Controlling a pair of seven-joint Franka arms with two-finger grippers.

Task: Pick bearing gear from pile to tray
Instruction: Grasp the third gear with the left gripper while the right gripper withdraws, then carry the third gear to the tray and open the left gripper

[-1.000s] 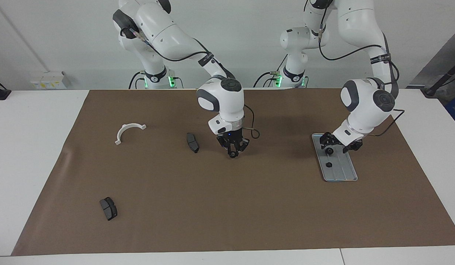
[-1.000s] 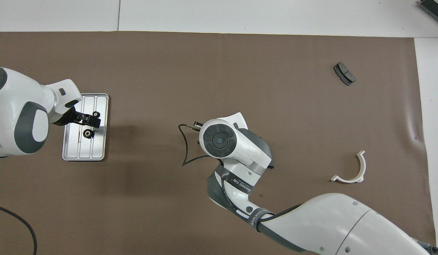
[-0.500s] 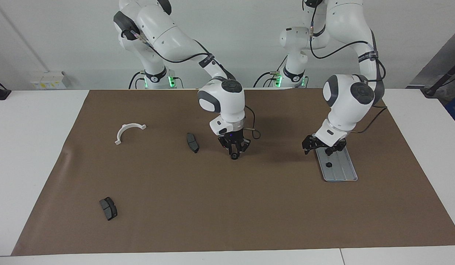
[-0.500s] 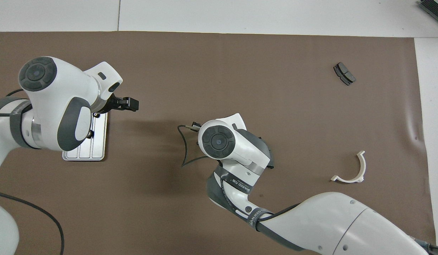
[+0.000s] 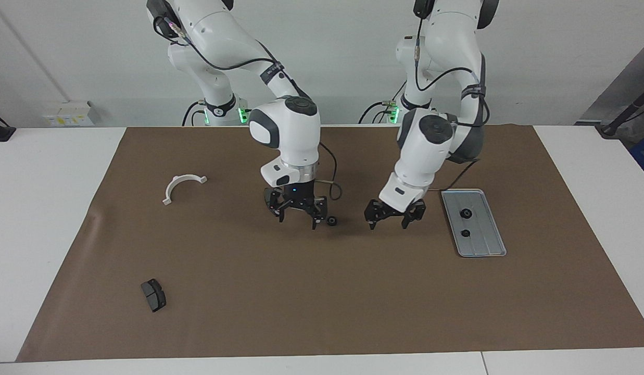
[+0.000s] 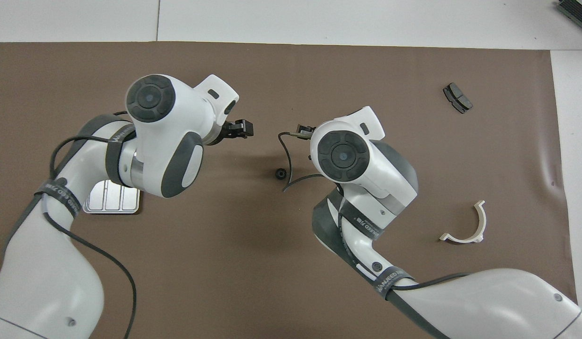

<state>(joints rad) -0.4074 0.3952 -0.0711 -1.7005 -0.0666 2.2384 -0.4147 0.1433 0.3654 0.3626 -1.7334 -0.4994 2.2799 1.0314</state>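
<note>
Bracket [image 5: 181,186] and one brake pad [image 5: 153,295] sit well clear of the right gripper [image 5: 297,210], whose fingers are spread, empty, and hide a second pad. Loose gear [image 5: 332,221] lies on the mat between it and the left gripper [image 5: 394,214], also spread. Tray [image 5: 487,245] beside the left gripper holds two gears [image 5: 464,213]; in the overhead view the left arm covers most of it.

Tray [image 5: 496,240]: shiny silver metal w/ ridges. Gears [image 5: 464,213] in it look matt black, maybe plastic. Table mat [image 5: 322,307]: brown, matt, looks like paper, a bit wrinkled at one edge. Bracket [image 5: 182,186]: smooth white plastic. Brake pad [image 5: 153,295]: dull dark grey. Arm shells [image 6: 173,127]: glossy white plastic.
</note>
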